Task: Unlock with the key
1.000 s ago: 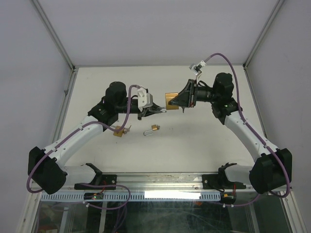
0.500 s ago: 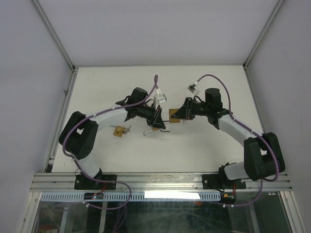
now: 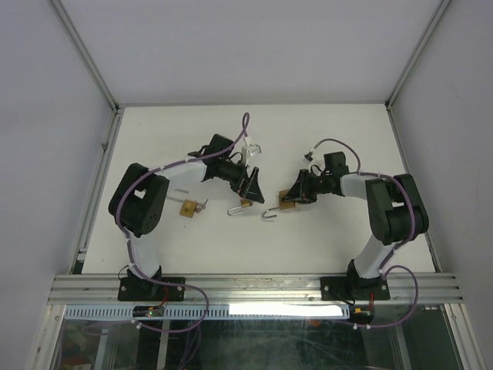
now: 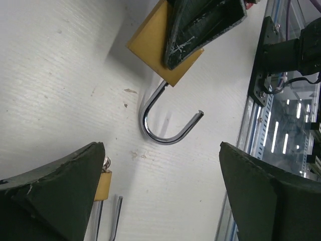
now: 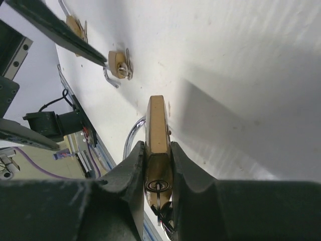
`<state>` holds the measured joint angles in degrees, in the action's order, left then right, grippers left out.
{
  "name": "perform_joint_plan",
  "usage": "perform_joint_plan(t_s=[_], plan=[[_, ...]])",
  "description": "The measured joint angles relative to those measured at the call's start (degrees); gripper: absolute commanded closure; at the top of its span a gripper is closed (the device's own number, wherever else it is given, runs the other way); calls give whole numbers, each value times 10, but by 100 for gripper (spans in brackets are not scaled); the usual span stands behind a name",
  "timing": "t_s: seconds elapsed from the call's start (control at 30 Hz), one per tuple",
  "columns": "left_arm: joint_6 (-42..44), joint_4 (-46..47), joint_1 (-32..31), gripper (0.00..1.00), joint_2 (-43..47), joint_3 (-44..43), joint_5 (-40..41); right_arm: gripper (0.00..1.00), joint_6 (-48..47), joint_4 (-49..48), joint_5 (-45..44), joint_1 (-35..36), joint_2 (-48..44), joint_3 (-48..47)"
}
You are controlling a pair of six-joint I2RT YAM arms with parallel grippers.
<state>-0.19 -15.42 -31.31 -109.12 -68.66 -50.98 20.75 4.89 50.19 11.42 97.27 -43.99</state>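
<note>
- We see the right gripper (image 5: 157, 149) clenched on the flat sides of the large brass padlock (image 5: 157, 118), holding it on edge down at the white table (image 3: 347, 139).
- The padlock's shackle (image 4: 143, 120) is open. Its free end stands clear of the body and the hook points away from the right gripper.
- In the right wrist view, what looks like the key (image 5: 157, 193) sits in the keyway on the padlock's bottom face, between the fingers.
- The left gripper (image 4: 160, 150) is released, spread wide and grasping nothing. It hangs just left of the large padlock, with its jaws facing the open shackle.
- A small brass padlock (image 3: 244, 203) with a long shackle lies just left of the large padlock, below the left gripper.
- A third padlock (image 3: 188, 208), with keys beside it, lies well to the left of the large padlock.
</note>
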Motion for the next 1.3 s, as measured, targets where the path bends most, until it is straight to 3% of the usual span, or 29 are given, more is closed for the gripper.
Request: perform_joint_plan(t_s=[0.17, 0.27, 0.3, 0.4, 0.6, 0.87, 0.97, 1.03, 1.17, 1.3], plan=[[11, -10, 9, 1, 46, 0, 4, 56, -24, 16, 28, -24, 46, -37], [18, -11, 9, 1, 95, 0, 15, 7, -51, 39, 15, -26, 70, -66], [20, -10, 9, 1, 110, 0, 18, 1, -52, 49, 26, -27, 72, -73], [24, 1, 10, 1, 164, 5, 46, 0, -78, 72, 14, -25, 60, -102], [1, 43, 29, 1, 243, 40, 106, 0, -134, 150, -123, -41, 35, -160], [-61, 98, 169, 1, 338, 129, 252, 0, -172, 150, -255, -99, -54, -248], [-88, 120, 248, 1, 365, 166, 322, 0, -169, 45, -294, -113, -167, -175], [-99, 146, 300, 1, 389, 207, 381, 0, -164, -86, -337, -118, -268, -74], [-95, 202, 329, 1, 440, 300, 494, 0, -165, -296, -400, -122, -392, 115], [-76, 254, 329, 1, 479, 402, 577, 0, -161, -326, -438, -122, -402, 221]])
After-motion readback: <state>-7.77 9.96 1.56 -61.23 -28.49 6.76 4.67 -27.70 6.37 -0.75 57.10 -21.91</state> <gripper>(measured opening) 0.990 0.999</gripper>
